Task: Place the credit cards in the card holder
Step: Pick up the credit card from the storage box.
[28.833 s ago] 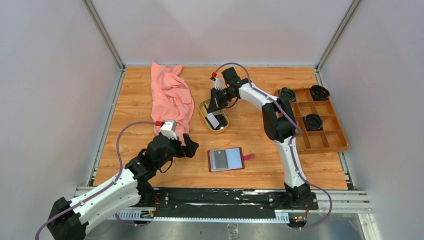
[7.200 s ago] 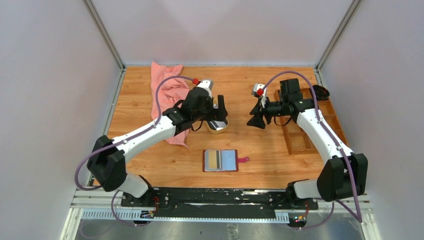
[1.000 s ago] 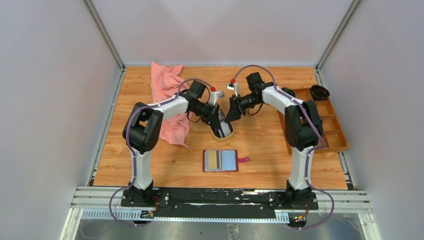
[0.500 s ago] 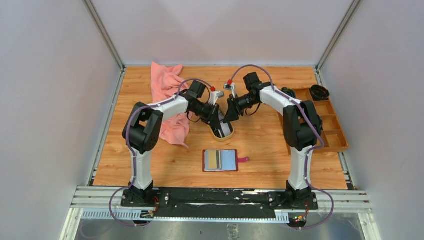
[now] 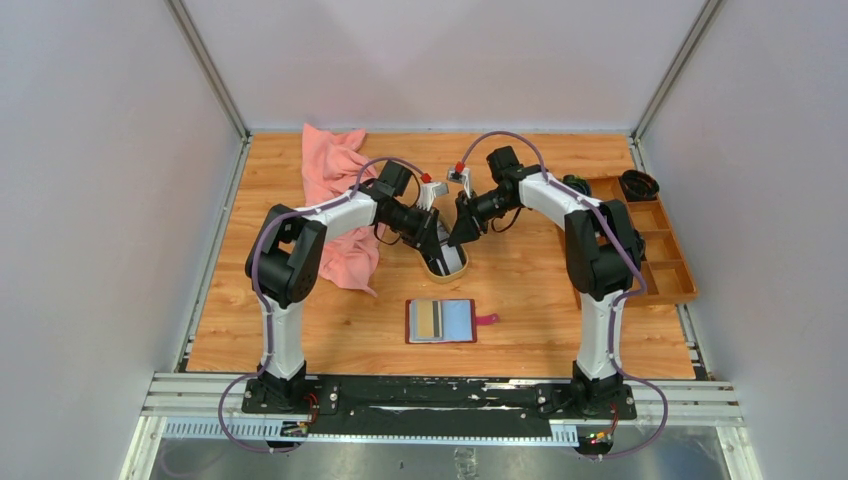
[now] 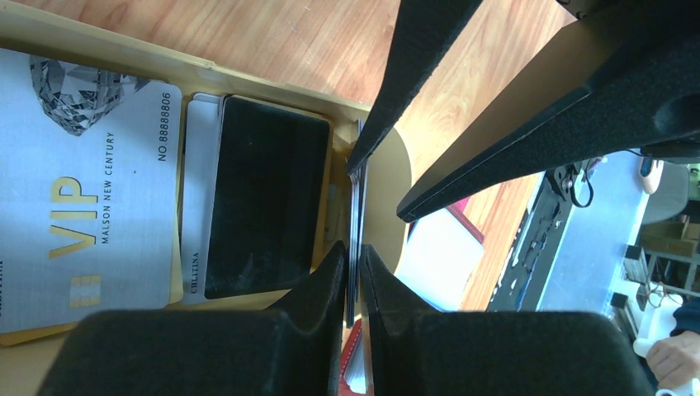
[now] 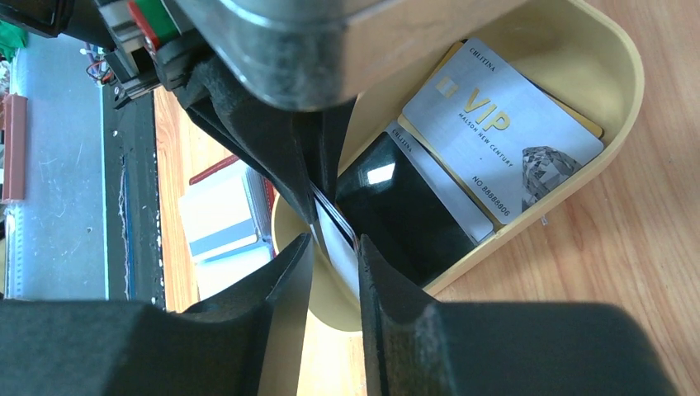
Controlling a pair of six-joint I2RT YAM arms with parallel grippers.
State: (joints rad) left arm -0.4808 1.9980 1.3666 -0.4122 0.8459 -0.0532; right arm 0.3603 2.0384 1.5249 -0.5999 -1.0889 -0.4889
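My left gripper [image 6: 353, 247] is shut on a thin credit card [image 6: 355, 198], held edge-on above the near end of the oval tan dish [image 6: 388, 165]. My right gripper [image 7: 334, 239] faces it from the other side. Its jaws straddle the same card [image 7: 338, 221]: one finger touches it and a gap remains at the other. A black card [image 7: 404, 206] and a grey VIP card [image 7: 503, 124] lie flat in the dish. The dark red card holder [image 5: 441, 321] lies open on the table nearer the bases, apart from both grippers [image 5: 445, 240].
A pink cloth [image 5: 340, 195] lies at the back left, under the left arm. A brown wooden compartment tray [image 5: 640, 250] with black round parts stands at the right. Grey walls enclose the table on three sides.
The right gripper has edged left toward the left gripper, and its jaws are narrowing around the held card. The left arm has moved over the dish.
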